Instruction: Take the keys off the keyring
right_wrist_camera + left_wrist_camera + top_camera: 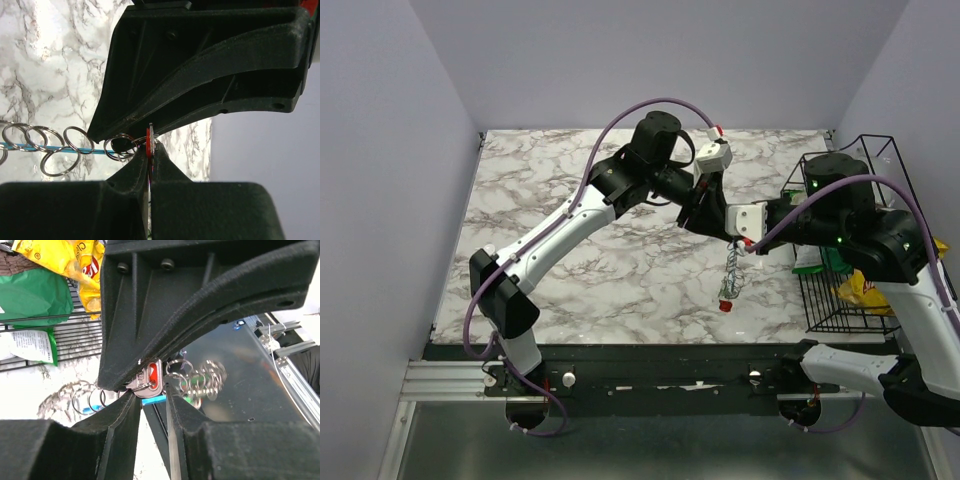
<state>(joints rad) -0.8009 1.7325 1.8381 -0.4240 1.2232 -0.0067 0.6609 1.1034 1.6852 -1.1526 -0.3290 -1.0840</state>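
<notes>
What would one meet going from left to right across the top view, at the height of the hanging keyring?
Left arm → keyring → wire basket, left wall → yellow bag → right arm.

The keyring [55,148] is gleaming polished metal; the right gripper [150,152] is showing matt black plastic; the table [570,270] is shining smooth, marbled.

No legible text; yellow bag [60,255] logo unreadable.
</notes>
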